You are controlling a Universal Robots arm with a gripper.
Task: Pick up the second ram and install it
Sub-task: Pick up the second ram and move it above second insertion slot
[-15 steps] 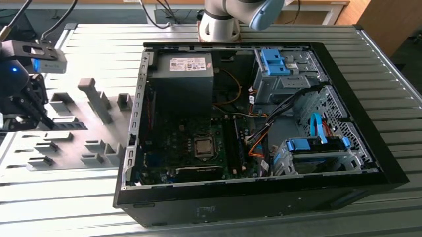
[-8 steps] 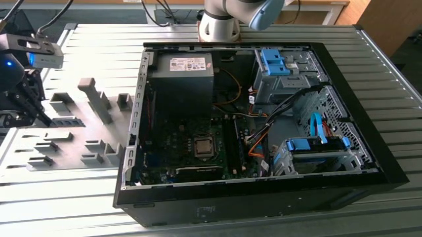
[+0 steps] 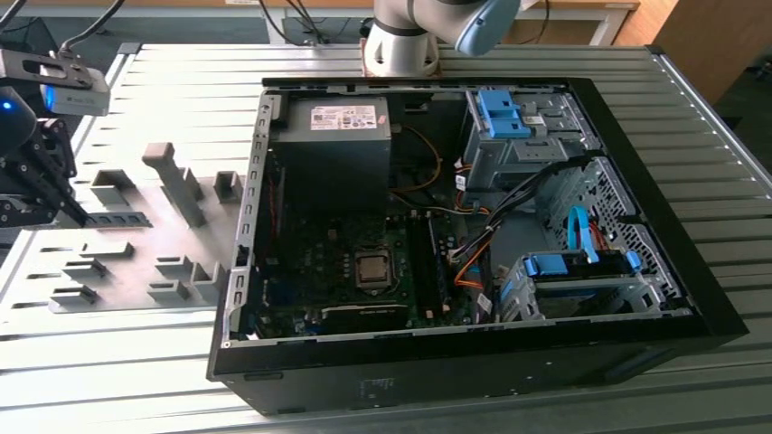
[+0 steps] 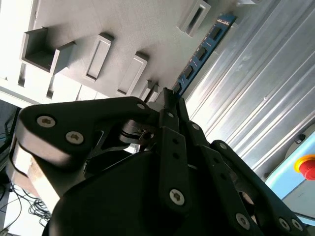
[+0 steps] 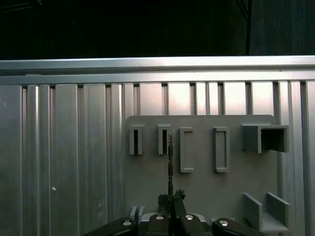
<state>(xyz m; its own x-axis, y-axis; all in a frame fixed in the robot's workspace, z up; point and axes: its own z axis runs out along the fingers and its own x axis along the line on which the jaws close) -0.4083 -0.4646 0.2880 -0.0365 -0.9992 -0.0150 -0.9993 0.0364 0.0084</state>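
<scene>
The second ram (image 3: 121, 220) is a thin stick lying level over the grey fixture plate (image 3: 133, 280) at the exterior view's left. In the second wrist view the second ram (image 4: 204, 49) shows its blue label and dark chips. The first wrist view has the second ram (image 5: 170, 162) edge-on, running up from the fingertips. My black gripper (image 3: 75, 215) is at the stick's near end. In both wrist views the gripper (image 4: 170, 97) (image 5: 171, 199) has its fingers pressed together on that end. The stick does not rest in a fixture slot but is lifted off it.
The open computer case (image 3: 248, 271) fills the middle of the slatted metal table, with its motherboard (image 3: 350, 271) and memory slots (image 3: 422, 262) exposed. Several grey fixture blocks (image 3: 181, 185) stand on the plate. A red stop button (image 4: 307, 167) sits beside the table.
</scene>
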